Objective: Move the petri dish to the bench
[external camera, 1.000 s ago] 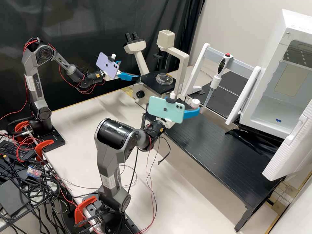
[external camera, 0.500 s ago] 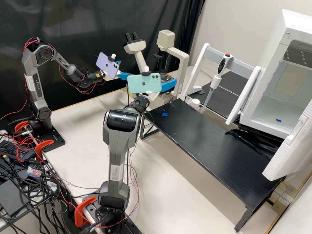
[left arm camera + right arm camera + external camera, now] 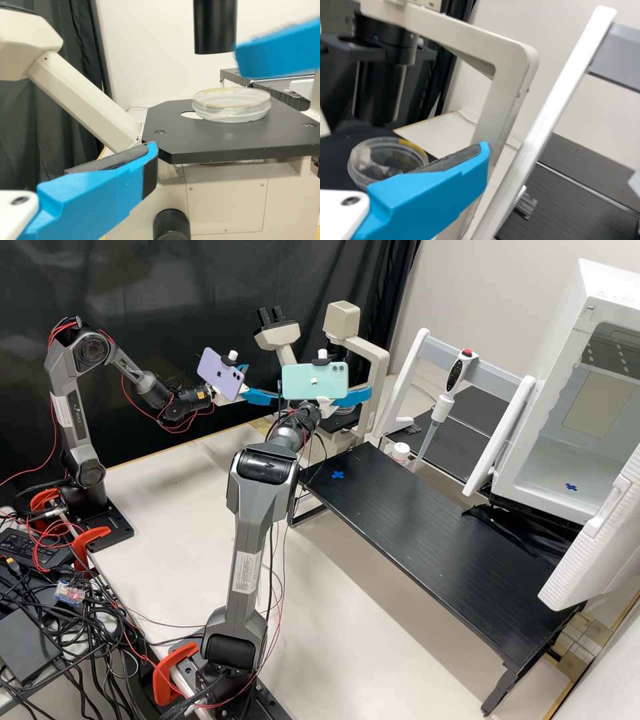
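Right end effector near dish — black bench, dark curtain, wall

I was plainly standing in a laboratory: a microscope at twelve o'clock, a petri dish lying on its stage, a pipette upright between one and two, a white chamber open-doored near two.

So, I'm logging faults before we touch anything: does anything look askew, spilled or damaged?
One mild oddity: the dish sits off-centre on the stage, leaving part of the round opening uncovered. I see no spill or damage.
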You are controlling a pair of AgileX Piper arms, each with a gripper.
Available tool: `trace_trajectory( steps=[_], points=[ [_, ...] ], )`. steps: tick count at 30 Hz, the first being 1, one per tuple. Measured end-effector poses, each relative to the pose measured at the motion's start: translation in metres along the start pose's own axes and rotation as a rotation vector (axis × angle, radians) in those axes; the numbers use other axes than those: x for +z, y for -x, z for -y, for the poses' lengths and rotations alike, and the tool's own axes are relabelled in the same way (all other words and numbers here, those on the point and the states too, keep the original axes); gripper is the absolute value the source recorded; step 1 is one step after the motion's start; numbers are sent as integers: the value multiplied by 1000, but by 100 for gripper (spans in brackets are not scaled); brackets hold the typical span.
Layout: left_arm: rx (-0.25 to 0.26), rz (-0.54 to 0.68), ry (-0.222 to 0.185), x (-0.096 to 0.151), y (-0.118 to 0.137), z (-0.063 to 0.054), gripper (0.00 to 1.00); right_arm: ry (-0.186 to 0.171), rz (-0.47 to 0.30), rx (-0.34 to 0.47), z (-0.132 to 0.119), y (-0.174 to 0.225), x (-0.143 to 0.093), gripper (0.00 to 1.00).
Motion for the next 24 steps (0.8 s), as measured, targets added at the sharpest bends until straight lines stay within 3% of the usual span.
trace_trajectory(
  steps=[3,6,17,21,24],
  points=[
    [0,0,0,0,0,0,100,-99,5,3,-8,-7,-6,100],
    [0,0,0,0,0,0,100,-131,12,16,-10,-15,-8,100],
    [0,0,0,0,0,0,100,-53,73,8,10,-16,10,100],
    [0,0,0,0,0,0,100,-69,104,-91,35,-4,16,100],
    [0,0,0,0,0,0,100,-56,92,-150,53,7,8,100]
  ],
)
